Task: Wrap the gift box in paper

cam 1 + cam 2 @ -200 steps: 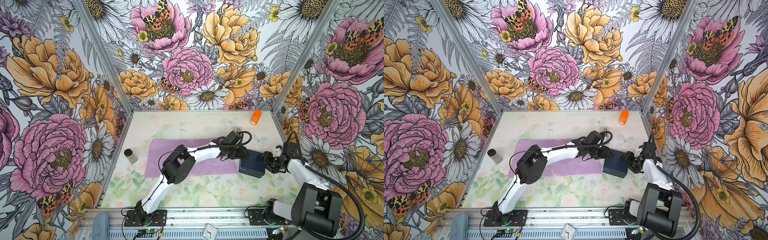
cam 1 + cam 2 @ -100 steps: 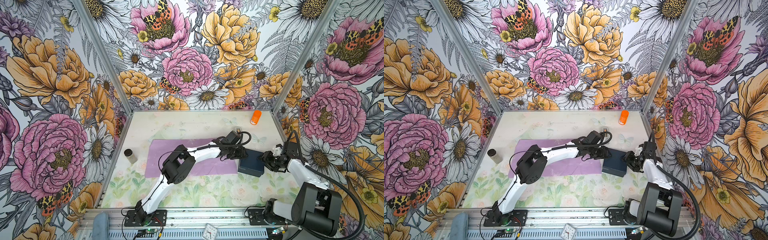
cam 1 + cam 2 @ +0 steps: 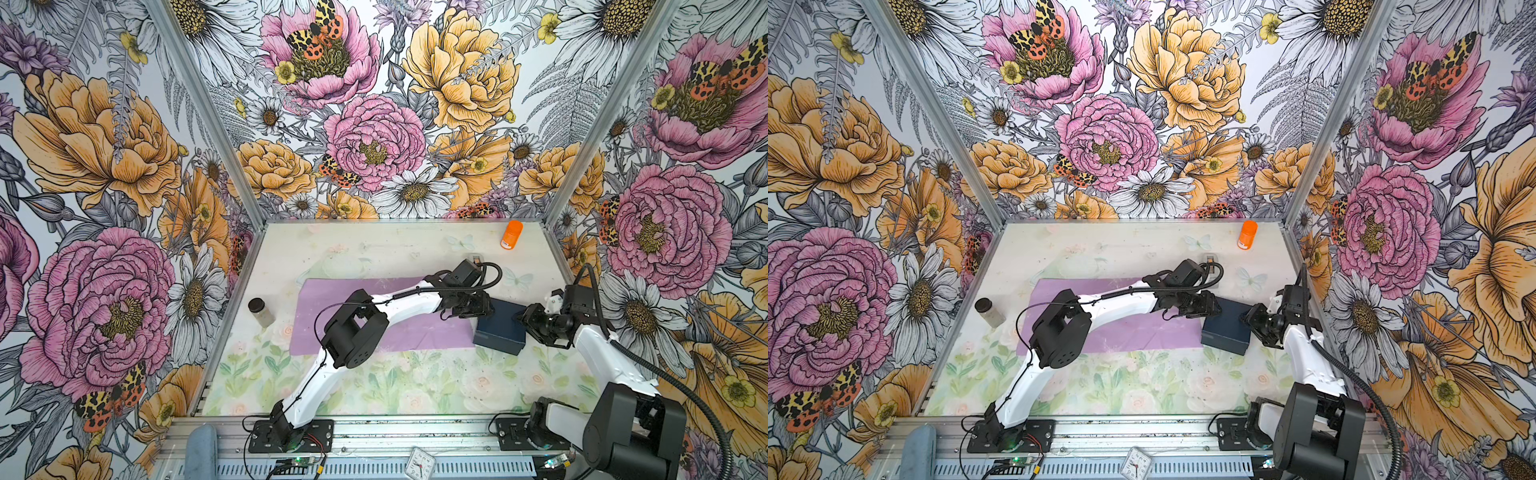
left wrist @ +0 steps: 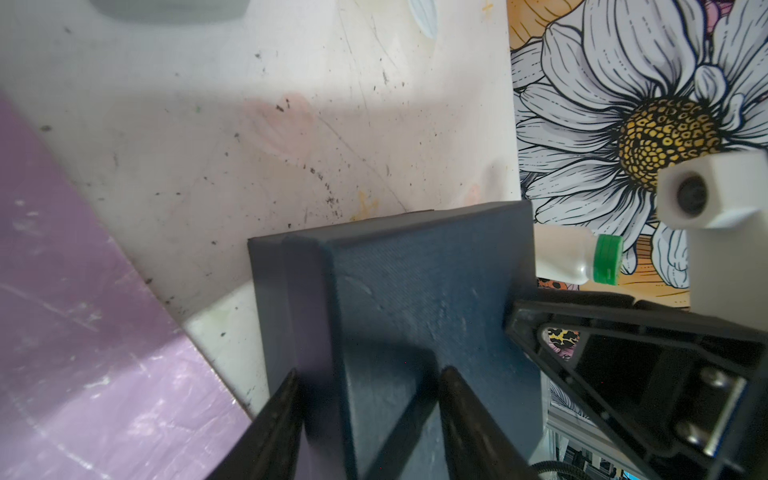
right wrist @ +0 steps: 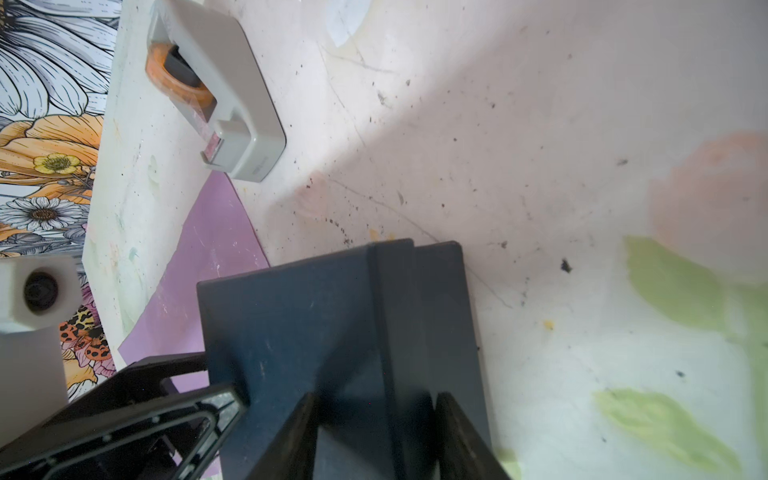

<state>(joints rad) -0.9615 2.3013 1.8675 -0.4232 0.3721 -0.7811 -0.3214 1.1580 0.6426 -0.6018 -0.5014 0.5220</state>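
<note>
Currently I see the low, dark navy-blue cardboard gift box [image 3: 500,322] at the end of the large, thin lilac-purple paper sheet [image 3: 309,318] that lies nearest the right arm, just at the sheet's short edge. The paper lies flat on the pale floral table [image 3: 415,390]. Both arms meet on the box from opposite ends.

My left gripper [image 4: 370,372] reaches across the paper and is clamped on the box's paper-side end. In the left wrist view one black finger [image 4: 282,415] lies against the side wall and the other on the matte lid, with the box's edge between them. My right gripper [image 5: 376,399] grips the opposite end the same way, its jaws part-way apart with the lid edge filling the gap. The box rests on the table.

A small grey tape dispenser [image 5: 216,91] sits just beyond the paper's far corner at that same end. An orange cylinder [image 3: 511,235] is well beyond that corner, by the back wall. A dark-capped jar [image 3: 259,311] stands off the paper's other short edge.
</note>
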